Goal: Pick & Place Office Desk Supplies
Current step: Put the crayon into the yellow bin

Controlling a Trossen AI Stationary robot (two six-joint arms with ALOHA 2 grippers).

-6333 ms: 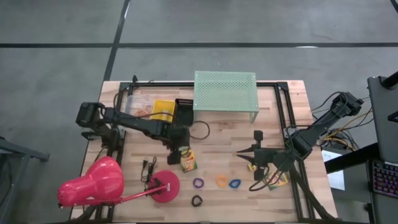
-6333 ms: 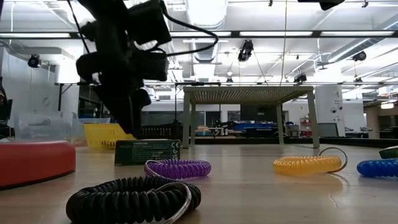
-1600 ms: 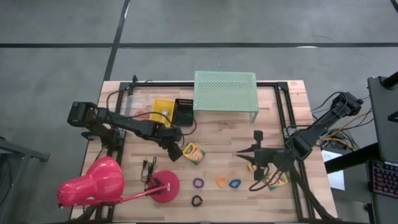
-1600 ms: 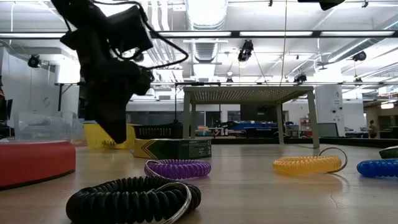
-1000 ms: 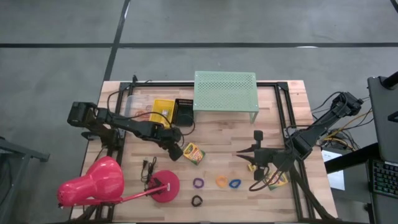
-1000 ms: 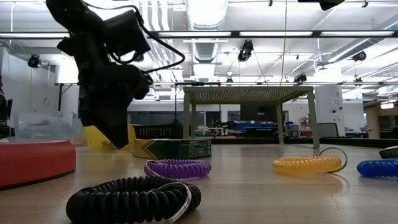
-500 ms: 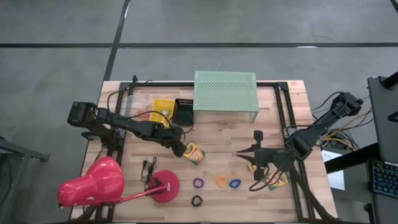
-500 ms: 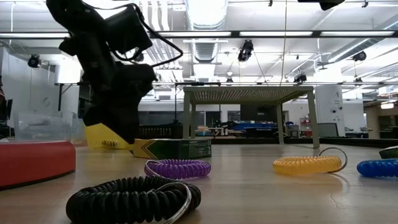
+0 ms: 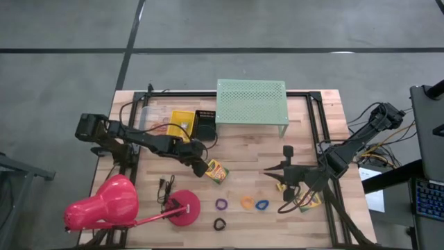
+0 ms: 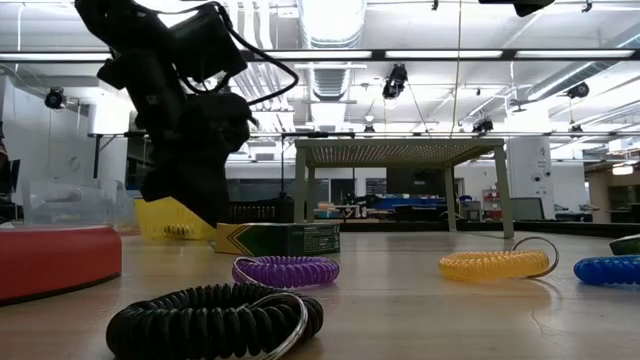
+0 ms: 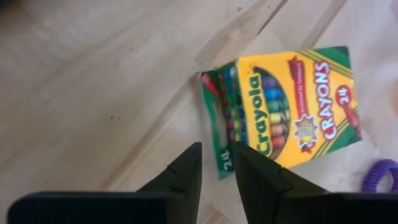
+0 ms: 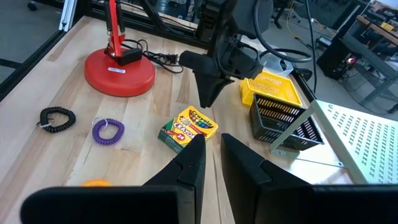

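A yellow-and-green crayon box (image 9: 217,170) lies flat on its broad face near the table's middle, also seen in the left wrist view (image 11: 292,106). My left gripper (image 9: 202,164) hangs just left of it, tilted down, its fingertips (image 11: 217,158) a narrow gap apart over the box's near corner, nothing between them. Purple (image 9: 221,205), orange (image 9: 247,202), blue (image 9: 261,205) and black (image 9: 220,223) ring loops lie flat toward the near edge. My right gripper (image 9: 269,171) waits above the table right of the middle, fingers close together (image 12: 211,140), holding nothing.
The pink lamp (image 9: 104,205) with its red base (image 9: 184,208) fills the near left corner. The mint-green shelf (image 9: 252,101) stands at the far edge, with a yellow bin (image 9: 182,123) and a black mesh basket (image 9: 206,125) beside it. Another yellow-and-green box (image 9: 310,200) shows under the right arm.
My left gripper has tipped and rolled a little in place, so its fingertips have swung toward the crayon box. The box has shifted and turned a little on the table.
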